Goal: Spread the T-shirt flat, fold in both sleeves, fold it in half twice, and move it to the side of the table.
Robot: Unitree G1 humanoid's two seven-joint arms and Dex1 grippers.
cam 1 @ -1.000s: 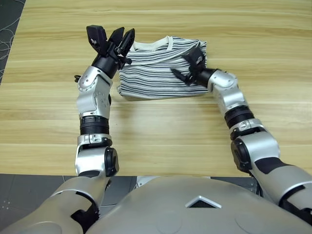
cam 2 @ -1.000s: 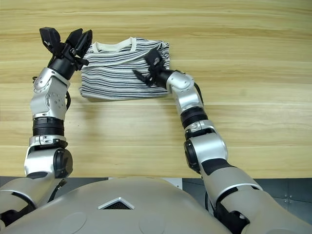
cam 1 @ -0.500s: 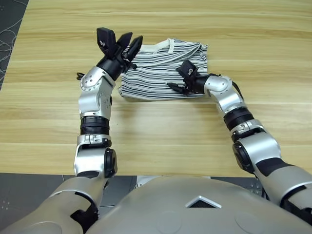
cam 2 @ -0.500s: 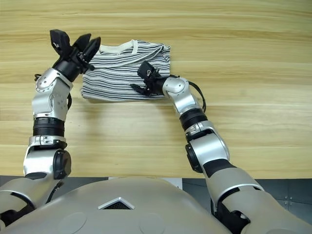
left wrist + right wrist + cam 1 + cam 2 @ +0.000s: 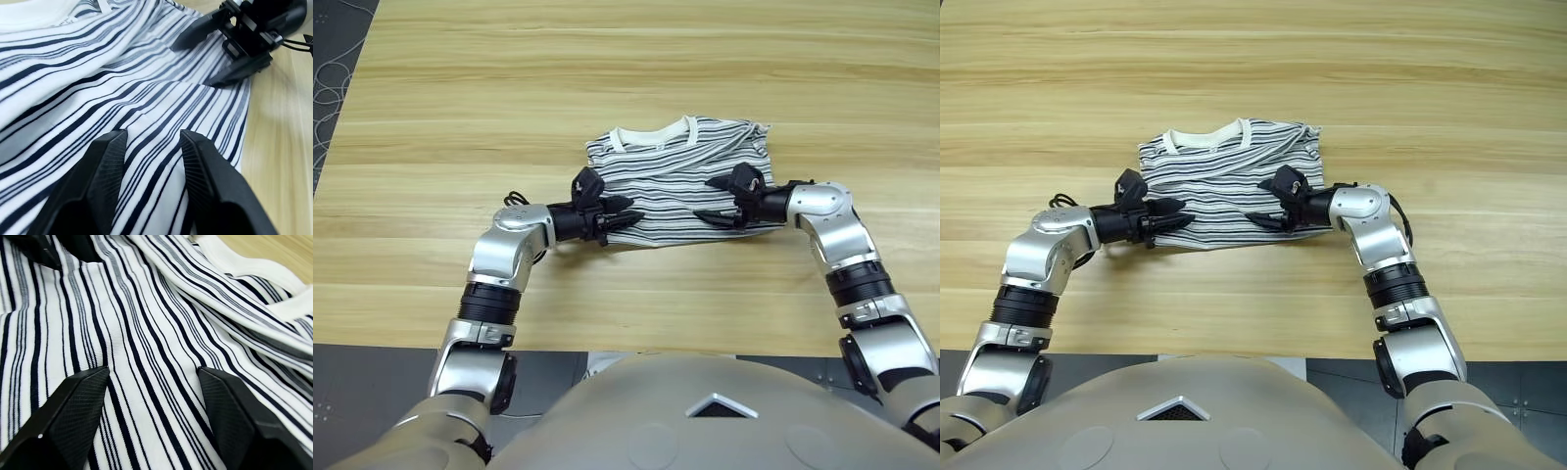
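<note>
The striped T-shirt [image 5: 677, 168] lies folded into a compact rectangle on the wooden table [image 5: 607, 59], its white collar [image 5: 651, 135] at the far side. My left gripper [image 5: 626, 211] lies low over the shirt's near left part, open, fingers pointing right. The left wrist view shows its fingers [image 5: 105, 166] spread just above the striped cloth [image 5: 73, 73], nothing between them. My right gripper [image 5: 703, 199] is open over the near right part, pointing left toward the other. Its fingers [image 5: 230, 416] straddle flat striped cloth [image 5: 146, 308]. The two grippers face each other a short way apart.
Bare wood surrounds the shirt on all sides. The table's near edge [image 5: 636, 345] runs just below my forearms. Dark floor with loose cables [image 5: 328, 69] shows past the table's left edge.
Both arms dropped and moved toward the table's near edge, turning inward to face each other. The left gripper came down from a raised pose. The shirt shifted as well.
</note>
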